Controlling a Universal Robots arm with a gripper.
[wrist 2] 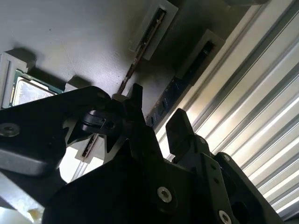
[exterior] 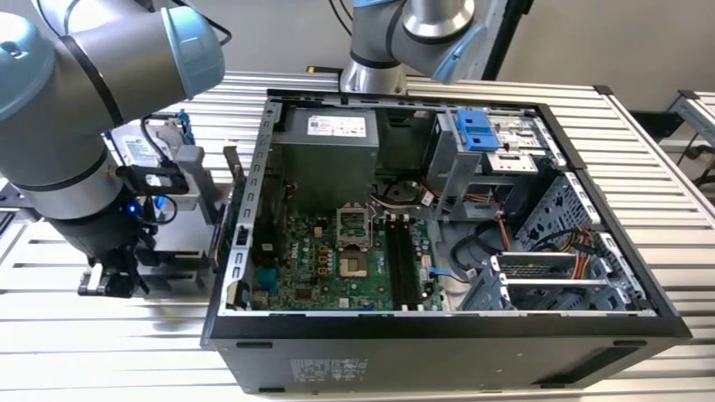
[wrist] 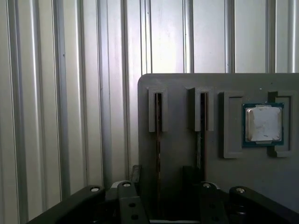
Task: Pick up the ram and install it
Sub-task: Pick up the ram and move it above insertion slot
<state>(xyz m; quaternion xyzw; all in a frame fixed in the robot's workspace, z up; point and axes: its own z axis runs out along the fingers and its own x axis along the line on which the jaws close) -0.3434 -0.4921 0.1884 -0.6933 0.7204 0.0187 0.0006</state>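
Note:
Two ram sticks stand on edge in slots of a grey holder (wrist: 177,154). In both wrist views my gripper (wrist: 161,175) (wrist 2: 156,114) is open, with one black finger (wrist 2: 135,105) on each side of the ram (wrist: 158,140) (wrist 2: 180,86) that is farther from the processor. I cannot tell whether the fingers touch it. The other ram (wrist: 201,135) (wrist 2: 138,58) stands beside it, outside the fingers. In the exterior view the gripper (exterior: 112,283) hangs low on the exterior view's left, outside the open computer case (exterior: 625,276).
A square silver processor (wrist: 263,123) (wrist 2: 28,91) lies in a pocket of the same holder. The motherboard's long black memory slots (exterior: 408,260) lie inside the case beside the processor socket (exterior: 352,243). A hard drive in a blue frame (exterior: 146,146) stands behind the arm. The table is ribbed aluminium (wrist: 56,93).

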